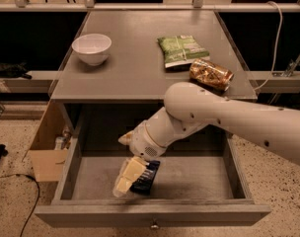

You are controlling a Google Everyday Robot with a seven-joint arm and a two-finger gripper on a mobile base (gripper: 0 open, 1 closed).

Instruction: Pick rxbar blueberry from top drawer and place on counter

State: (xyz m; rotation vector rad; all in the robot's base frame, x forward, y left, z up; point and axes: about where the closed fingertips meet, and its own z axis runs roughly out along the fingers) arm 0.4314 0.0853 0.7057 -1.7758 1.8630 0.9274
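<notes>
The rxbar blueberry [146, 177], a small dark navy bar, lies in the open top drawer [199, 177] near its front middle, slightly tilted. My gripper [126, 177] reaches down into the drawer on the white arm and sits right against the bar's left side, partly covering it. The bar is not held. The counter [135, 63] is the grey cabinet top just behind and above the drawer. The drawer's knob [153, 226] shows at the bottom edge.
On the counter stand a white bowl [92, 48] at the left, a green snack bag [182, 51] and a golden-brown packet [210, 74] at the right. An open cardboard box [49, 154] sits on the floor left of the drawer.
</notes>
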